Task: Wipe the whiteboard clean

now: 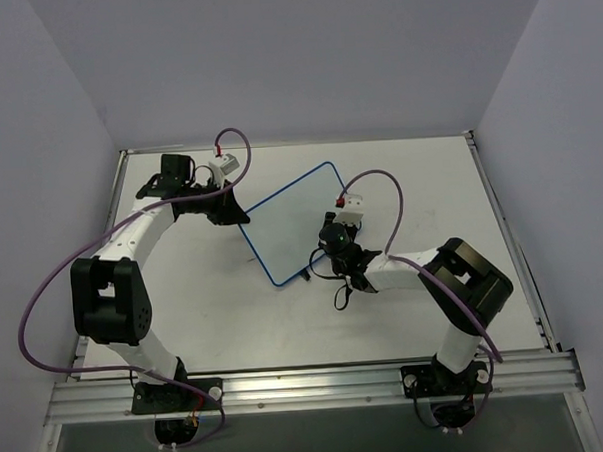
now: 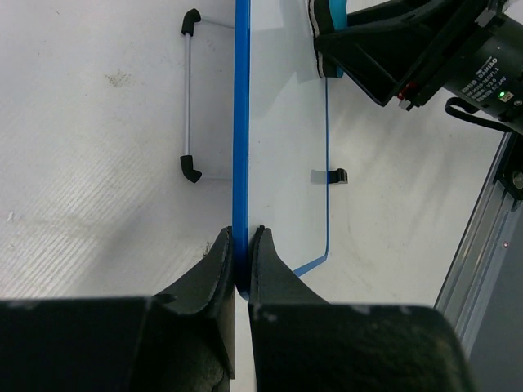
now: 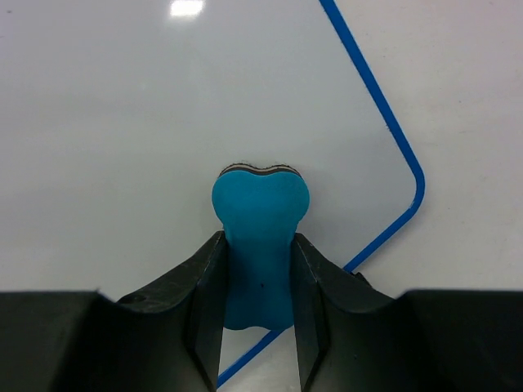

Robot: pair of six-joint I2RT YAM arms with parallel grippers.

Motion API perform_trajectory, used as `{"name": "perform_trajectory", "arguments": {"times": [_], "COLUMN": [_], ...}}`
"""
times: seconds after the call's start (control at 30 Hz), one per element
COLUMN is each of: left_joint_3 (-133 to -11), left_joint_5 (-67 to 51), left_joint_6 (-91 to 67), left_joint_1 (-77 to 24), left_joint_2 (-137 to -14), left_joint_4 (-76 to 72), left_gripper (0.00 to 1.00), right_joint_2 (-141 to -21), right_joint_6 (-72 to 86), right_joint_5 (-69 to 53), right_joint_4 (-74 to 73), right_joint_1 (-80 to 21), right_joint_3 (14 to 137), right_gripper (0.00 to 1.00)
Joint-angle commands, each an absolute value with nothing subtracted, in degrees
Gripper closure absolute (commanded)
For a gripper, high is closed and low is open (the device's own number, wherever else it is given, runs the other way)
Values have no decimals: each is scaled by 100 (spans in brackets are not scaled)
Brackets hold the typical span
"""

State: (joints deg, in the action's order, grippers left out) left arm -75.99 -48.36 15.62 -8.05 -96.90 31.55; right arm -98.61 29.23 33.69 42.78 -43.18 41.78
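The whiteboard [image 1: 286, 225] with its thin blue frame lies tilted in the middle of the table; no red writing shows on it. My left gripper [image 1: 228, 211] is shut on the board's blue left edge [image 2: 240, 163], seen edge-on in the left wrist view. My right gripper [image 1: 334, 247] is shut on the blue bone-shaped eraser [image 3: 260, 245] and presses its felt end on the white surface [image 3: 163, 122] near the board's rounded lower right corner. The eraser's tip also shows in the left wrist view [image 2: 327, 20].
A wire stand with black feet [image 2: 189, 102] lies on the table under the board. A black foot [image 2: 337, 175] pokes out under the board's near edge. The aluminium rail [image 1: 318, 385] runs along the near edge. Walls enclose the table.
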Motion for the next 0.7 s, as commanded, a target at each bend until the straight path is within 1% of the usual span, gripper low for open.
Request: {"name": "perform_trajectory", "arguments": {"times": [0.0, 0.17, 0.33, 0.5, 0.67], "left_joint_3": [-7576, -7576, -7585, -7602, -7620], "left_joint_5": [-4237, -4210, -4166, -4157, -4131], "left_joint_6": [2250, 2267, 2276, 2285, 2276], "left_joint_1": [-940, -967, -1028, -1046, -1055], "left_joint_2": [-9677, -9677, -9712, -9738, -9756], "left_joint_4": [2979, 2971, 2997, 2988, 3015], "left_gripper": [98, 98, 98, 98, 98], "right_joint_2": [-9852, -10142, -10529, -10556, -10424], "right_joint_6": [3024, 2717, 2496, 2741, 3575], "right_joint_5": [3234, 3419, 3261, 3541, 4218], "right_joint_4": [4368, 4535, 4605, 4878, 4369], "right_joint_1": [-4596, -5403, -5932, -6144, -6038], "right_joint_3": [4350, 5060, 5546, 5099, 4624], "right_gripper": [100, 100, 100, 100, 100]}}
